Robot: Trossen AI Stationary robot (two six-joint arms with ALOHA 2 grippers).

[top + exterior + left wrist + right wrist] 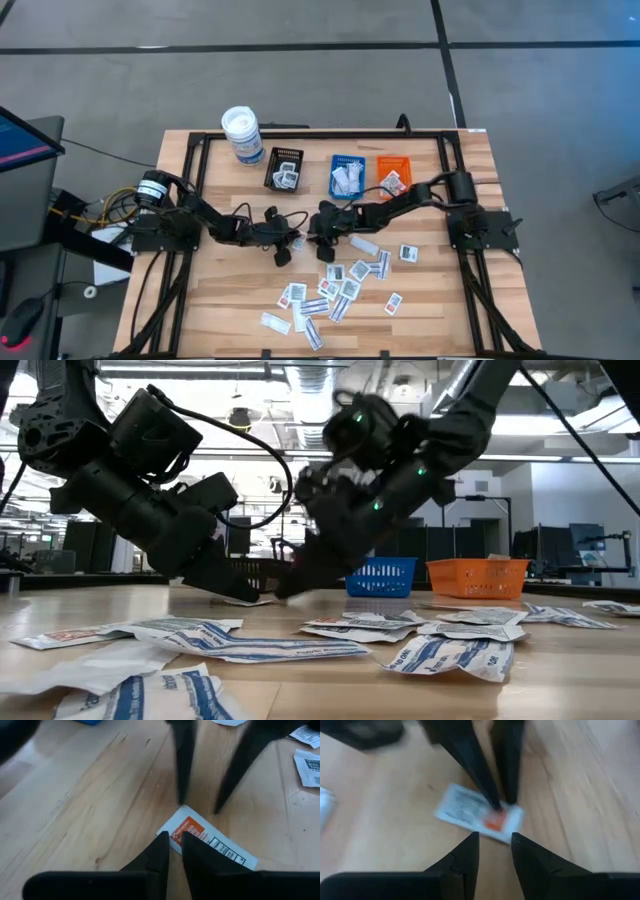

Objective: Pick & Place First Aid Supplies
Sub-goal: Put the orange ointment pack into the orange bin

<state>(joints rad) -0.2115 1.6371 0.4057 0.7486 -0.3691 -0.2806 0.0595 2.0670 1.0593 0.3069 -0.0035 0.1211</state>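
Both grippers down at one orange-print packet (pixel 207 840), mid-table. Left gripper (pixel 174 851) nearly closed over its edge. Right gripper (pixel 495 851) apart, packet just ahead.

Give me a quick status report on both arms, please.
Left gripper closing on orange-print packet. Right gripper opposite, jaws apart, same packet. Nothing blocking.

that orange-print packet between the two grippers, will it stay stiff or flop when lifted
The packet lies flat on the table and looks thin, so it will probably flop and weigh little. Its flat edges may be hard to catch. The left gripper is closing over one edge, so it may dangle.
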